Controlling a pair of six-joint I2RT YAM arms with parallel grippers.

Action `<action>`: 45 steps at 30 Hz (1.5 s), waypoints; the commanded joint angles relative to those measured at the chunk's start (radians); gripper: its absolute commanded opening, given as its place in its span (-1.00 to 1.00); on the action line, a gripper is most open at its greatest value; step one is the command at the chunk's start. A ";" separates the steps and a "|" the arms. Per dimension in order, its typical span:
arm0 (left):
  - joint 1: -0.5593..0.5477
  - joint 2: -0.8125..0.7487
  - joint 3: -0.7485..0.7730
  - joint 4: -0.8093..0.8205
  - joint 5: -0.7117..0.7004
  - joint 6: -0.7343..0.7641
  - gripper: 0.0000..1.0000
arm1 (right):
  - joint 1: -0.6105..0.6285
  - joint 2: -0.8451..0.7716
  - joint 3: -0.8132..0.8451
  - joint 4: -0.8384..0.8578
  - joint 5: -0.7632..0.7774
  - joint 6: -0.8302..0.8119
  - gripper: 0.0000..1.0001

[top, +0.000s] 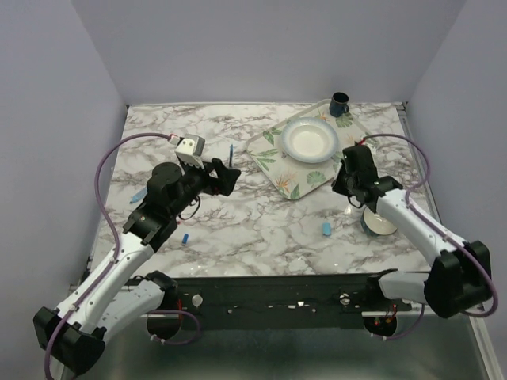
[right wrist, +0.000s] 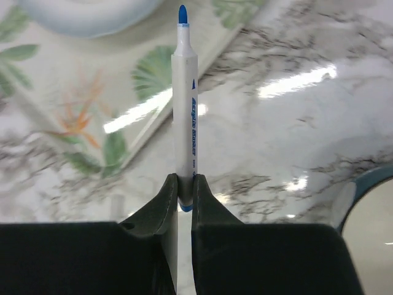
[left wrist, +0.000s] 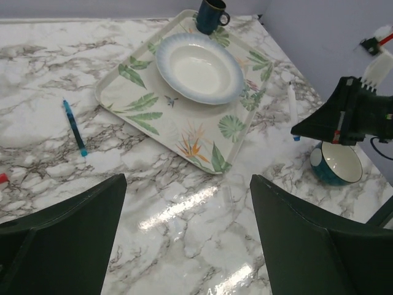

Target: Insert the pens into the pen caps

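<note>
Nearly closed, the black fingers (right wrist: pixel 169 203) of the right gripper (right wrist: pixel 184 187) pinch the blue-banded rear end of a white-barrelled marker pen (right wrist: pixel 184 104). Its barrel runs straight out ahead of the jaws and its bare blue tip points at a leaf-patterned square tray (right wrist: pixel 92 123). The pen is lifted off the grey-veined marble table (right wrist: pixel 295 123). Just right of these jaws sits a teal bowl with a cream inside (right wrist: pixel 356 203). On the near side of them, apart on the marble, lies a small light blue cap (top: pixel 325 230).

Over on the other arm, the left gripper (left wrist: pixel 187 181) stands wide open, its two dark fingers far apart with only bare marble between them. Ahead of these jaws and to their left lies a slim blue pen (left wrist: pixel 74 127), loose on the table. Straight ahead lies the tray, carrying a white round plate with a pale blue rim (left wrist: pixel 199 67) and, at its far corner, a dark blue mug (left wrist: pixel 210 15).
</note>
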 commanded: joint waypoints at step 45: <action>0.034 0.124 -0.040 0.351 0.617 -0.288 0.52 | 0.660 -0.257 -0.086 0.550 -0.162 0.027 -0.99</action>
